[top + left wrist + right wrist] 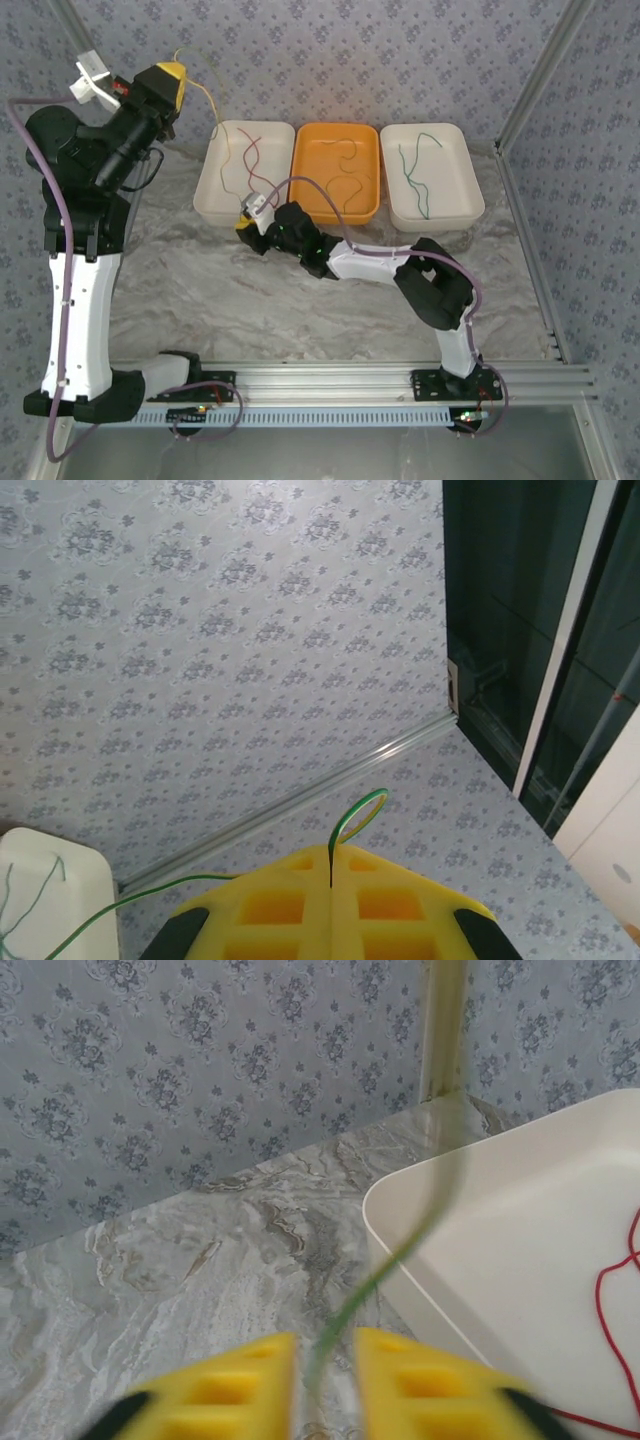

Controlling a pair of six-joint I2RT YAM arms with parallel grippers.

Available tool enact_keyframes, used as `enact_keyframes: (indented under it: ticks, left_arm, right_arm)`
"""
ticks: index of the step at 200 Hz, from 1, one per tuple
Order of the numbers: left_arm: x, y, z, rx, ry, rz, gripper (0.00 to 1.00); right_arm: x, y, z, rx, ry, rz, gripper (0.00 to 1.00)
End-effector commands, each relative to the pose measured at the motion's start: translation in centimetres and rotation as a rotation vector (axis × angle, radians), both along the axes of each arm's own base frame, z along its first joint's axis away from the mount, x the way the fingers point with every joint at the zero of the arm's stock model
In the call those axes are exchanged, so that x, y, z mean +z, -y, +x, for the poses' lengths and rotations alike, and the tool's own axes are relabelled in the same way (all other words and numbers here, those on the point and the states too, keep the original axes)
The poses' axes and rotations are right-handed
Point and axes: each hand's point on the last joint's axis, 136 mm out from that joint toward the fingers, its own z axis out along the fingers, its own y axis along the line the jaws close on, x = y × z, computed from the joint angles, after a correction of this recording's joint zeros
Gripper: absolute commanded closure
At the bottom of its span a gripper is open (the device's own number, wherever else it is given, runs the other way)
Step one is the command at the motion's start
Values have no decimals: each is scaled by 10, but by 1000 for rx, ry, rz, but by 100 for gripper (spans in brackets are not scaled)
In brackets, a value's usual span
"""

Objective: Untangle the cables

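Cable (207, 97), yellow-green, runs from left gripper (330, 865), pressed shut on it above and left of the left tray (215, 195), down to right gripper (325, 1360), closing on the same strand at that tray's near edge. Three trays: red cables (252, 152) lie in the left tray, yellow cables in the orange tray (320, 195) beside it, green cables (412, 170) in the farthest tray (455, 190).

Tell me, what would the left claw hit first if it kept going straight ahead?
Most likely the patterned wall, near the metal rail. Nothing else shows between it and the left gripper, which is shut on a yellow-green cable; depth is unclear.
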Motion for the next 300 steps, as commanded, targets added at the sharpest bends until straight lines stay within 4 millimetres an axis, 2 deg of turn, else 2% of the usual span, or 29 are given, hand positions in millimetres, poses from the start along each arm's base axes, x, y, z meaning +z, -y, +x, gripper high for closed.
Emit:
enact_keyframes:
  ticks: [1, 8, 25, 49, 68, 92, 111, 135, 142, 156, 166, 183, 195, 222, 241, 250, 275, 300]
  left_arm:
    - [-4, -13, -10, 95, 0, 94, 100]
    - [-13, -20, -6, 143, -30, 128, 100]
    - [-51, -39, 10, 251, -145, 236, 100]
    - [-126, -60, 38, 338, -299, 333, 100]
    - [-190, -68, 53, 358, -401, 376, 97]
    - [-254, -68, 56, 343, -491, 395, 91]
    - [-287, -64, 50, 314, -528, 382, 86]
    - [-316, -54, 39, 273, -553, 387, 76]
    - [-326, -49, 36, 253, -561, 397, 67]
    - [-344, -44, 28, 232, -589, 419, 41]
    - [-354, -42, 19, 222, -599, 431, 33]
    - [-365, -37, 0, 221, -580, 463, 31]
    - [-377, -26, -14, 192, -568, 484, 34]
    - [-399, 19, -44, 51, -468, 568, 48]
    - [-411, 59, -61, -58, -340, 610, 50]
    - [-415, 74, -65, -89, -285, 632, 46]
    - [-422, 102, -63, -133, -198, 678, 26]
    - [-424, 131, -56, -174, -118, 725, 19]
  right_arm:
    - [27, 13, -9, 5, -27, 46, 100]
    - [35, 22, -14, 6, -42, 57, 100]
    - [56, 41, -26, 38, -139, 73, 100]
    - [84, 67, -39, 62, -287, 84, 100]
    - [109, 86, -47, 82, -372, 126, 100]
    - [142, 107, -51, 56, -416, 173, 100]
    - [164, 120, -50, 35, -455, 214, 100]
    - [177, 133, -43, -29, -519, 230, 100]
    - [177, 137, -39, -59, -537, 233, 100]
    - [178, 144, -32, -106, -567, 254, 100]
    - [177, 148, -27, -131, -581, 267, 100]
    - [176, 158, -16, -189, -614, 295, 100]
    - [176, 164, -10, -221, -634, 316, 100]
    - [177, 177, 2, -309, -666, 347, 100]
    - [180, 182, 5, -329, -685, 364, 100]
    - [181, 183, 5, -333, -688, 367, 100]
    - [188, 188, 3, -350, -692, 364, 100]
    - [196, 194, 1, -364, -688, 365, 100]
